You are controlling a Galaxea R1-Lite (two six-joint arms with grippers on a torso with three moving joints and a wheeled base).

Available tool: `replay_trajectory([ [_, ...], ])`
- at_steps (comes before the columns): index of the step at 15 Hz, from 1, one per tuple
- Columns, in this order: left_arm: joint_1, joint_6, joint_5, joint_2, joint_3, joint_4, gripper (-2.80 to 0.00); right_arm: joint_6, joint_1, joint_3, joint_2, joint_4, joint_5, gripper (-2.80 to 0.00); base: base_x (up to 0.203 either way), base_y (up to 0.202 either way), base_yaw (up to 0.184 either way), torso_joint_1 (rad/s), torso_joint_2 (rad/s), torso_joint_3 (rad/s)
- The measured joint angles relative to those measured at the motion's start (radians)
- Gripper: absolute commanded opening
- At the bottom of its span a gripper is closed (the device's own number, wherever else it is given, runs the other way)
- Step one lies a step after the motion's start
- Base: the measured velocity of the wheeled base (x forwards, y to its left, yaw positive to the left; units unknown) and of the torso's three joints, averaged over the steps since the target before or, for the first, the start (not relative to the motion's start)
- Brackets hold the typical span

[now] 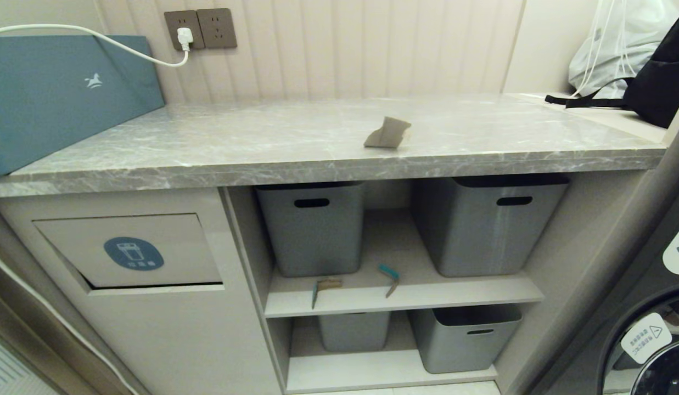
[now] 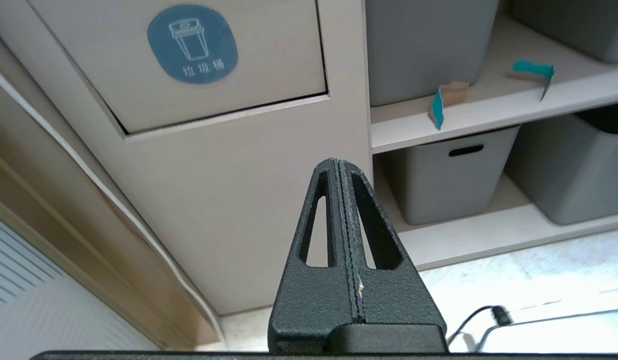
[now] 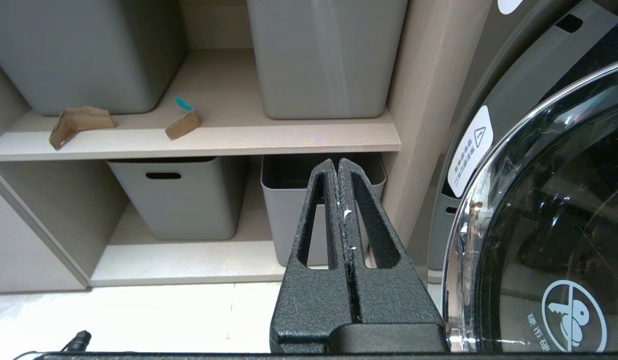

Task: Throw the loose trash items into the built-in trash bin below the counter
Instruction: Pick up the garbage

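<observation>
Head view: neither arm is seen here. The folded cardboard piece (image 1: 387, 133) lies right of centre in the frame, on the counter (image 1: 207, 148) near its front edge, with its long axis running roughly along that edge. Two brown strips with teal edges, the left strip (image 1: 324, 287) and the right strip (image 1: 390, 278), rest lower in the frame on the upper shelf (image 1: 405, 296), between the grey tubs (image 1: 314, 230) and the shelf lip. The trash bin flap (image 1: 130, 249), marked by a blue sticker, is found at lower left of the frame, with its lower edge standing slightly ajar.

In the left wrist view the left gripper (image 2: 341, 167) is pressed together and nothing is held; the flap is seen above it and to the left in the frame, the strips at upper right. In the right wrist view the right gripper (image 3: 337, 167) is likewise pressed together and empty, with both strips at upper left of its frame.

The left arm is judged nearer the flap; the right arm appears nearer the right strip and the cardboard. Either claw would have to be spread before a pick.
</observation>
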Motion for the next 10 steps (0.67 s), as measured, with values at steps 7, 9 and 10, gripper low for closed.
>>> replay_trajectory([
  [7, -0.004, 0.027, -0.002, 0.0, 0.0, -0.002, -2.8, 0.0, 0.0, 0.0, 0.0, 0.0, 0.0, -2.8, 0.0, 0.0, 0.0, 0.0, 0.0, 0.0],
  [9, -0.003, 0.035, -0.002, 0.0, 0.0, -0.002, -2.8, 0.0, 0.0, 0.0, 0.0, 0.0, 0.0, -2.8, 0.0, 0.0, 0.0, 0.0, 0.0, 0.0],
  [10, -0.003, 0.035, -0.004, 0.005, 0.0, -0.004, -2.8, 0.0, 0.0, 0.0, 0.0, 0.0, 0.0, -2.8, 0.0, 0.0, 0.0, 0.0, 0.0, 0.0],
])
